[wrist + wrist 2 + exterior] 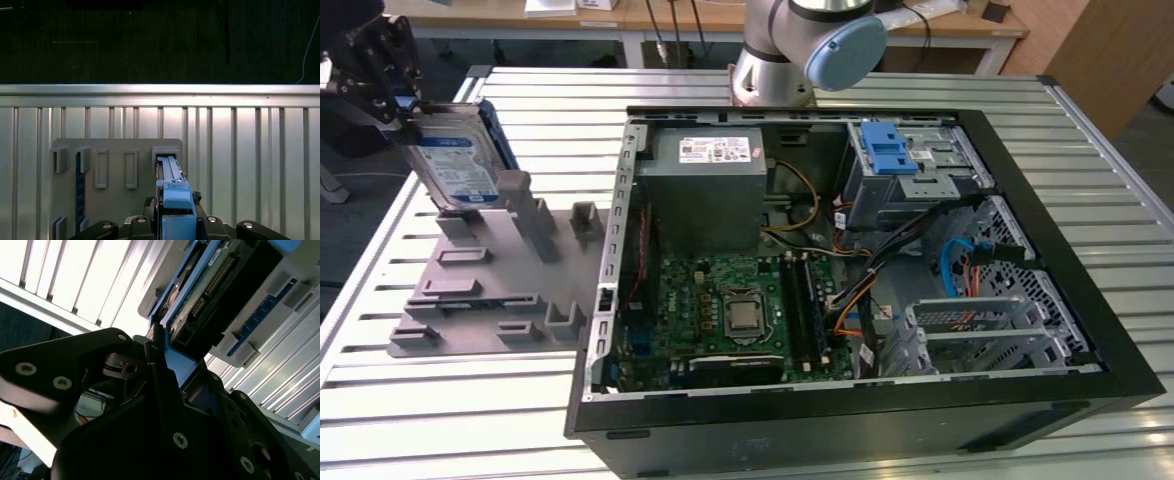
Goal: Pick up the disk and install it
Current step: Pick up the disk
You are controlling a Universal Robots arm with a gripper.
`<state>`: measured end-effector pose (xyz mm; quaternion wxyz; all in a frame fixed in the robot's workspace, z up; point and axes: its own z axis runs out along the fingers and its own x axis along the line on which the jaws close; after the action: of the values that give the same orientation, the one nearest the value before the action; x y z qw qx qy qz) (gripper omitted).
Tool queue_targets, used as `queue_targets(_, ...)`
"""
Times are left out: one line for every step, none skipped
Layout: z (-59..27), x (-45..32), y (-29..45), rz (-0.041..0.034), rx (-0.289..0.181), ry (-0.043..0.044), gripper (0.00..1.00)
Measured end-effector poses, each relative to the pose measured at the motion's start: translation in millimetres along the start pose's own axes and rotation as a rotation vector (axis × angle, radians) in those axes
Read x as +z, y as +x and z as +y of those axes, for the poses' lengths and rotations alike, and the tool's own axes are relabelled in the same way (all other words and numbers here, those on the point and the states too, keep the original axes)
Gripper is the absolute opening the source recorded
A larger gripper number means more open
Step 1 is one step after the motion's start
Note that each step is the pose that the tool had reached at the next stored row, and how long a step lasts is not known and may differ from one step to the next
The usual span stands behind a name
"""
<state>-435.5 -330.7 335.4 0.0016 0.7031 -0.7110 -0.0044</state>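
Pick-up step: the gripper (400, 105) is pinching the upright disk (454, 165) by its upper edge, at 10 o'clock in the exterior view, at a slot of the grey holder (480, 290). Judged from this, clearing the holder is calling for a straight pull along the slot.

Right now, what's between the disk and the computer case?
In the exterior view, upright posts of the grey holder plate stand between disk and computer case.
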Motion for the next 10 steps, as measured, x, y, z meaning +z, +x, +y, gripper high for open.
queue_targets(0.0, -2.0, 0.0, -0.0001, 0.0, 0.0004, 0.36)
queue_targets(0.0, -3.7, 0.0, -0.0001, 0.0, 0.0009, 0.36)
queue_targets(0.1, -5.4, 0.0, -0.0001, 0.0, 0.0014, 0.36)
queue_targets(0.1, -7.1, 0.0, -0.0001, 0.0, 0.0021, 0.36)
queue_targets(0.1, -8.7, 0.0, -0.0002, 0.0, 0.0028, 0.36)
queue_targets(0.1, -10.1, 0.0, -0.0002, 0.0, 0.0036, 0.36)
queue_targets(0.1, -11.4, 0.0, -0.0002, 0.0, 0.0044, 0.36)
queue_targets(0.1, -12.3, 0.0, -0.0003, 0.0, 0.0058, 0.36)
queue_targets(0.2, -13.2, 0.0, -0.0003, 0.0, 0.0069, 0.36)
queue_targets(0.1, -14.3, 0.0, -0.0003, 0.0, 0.008, 0.36)
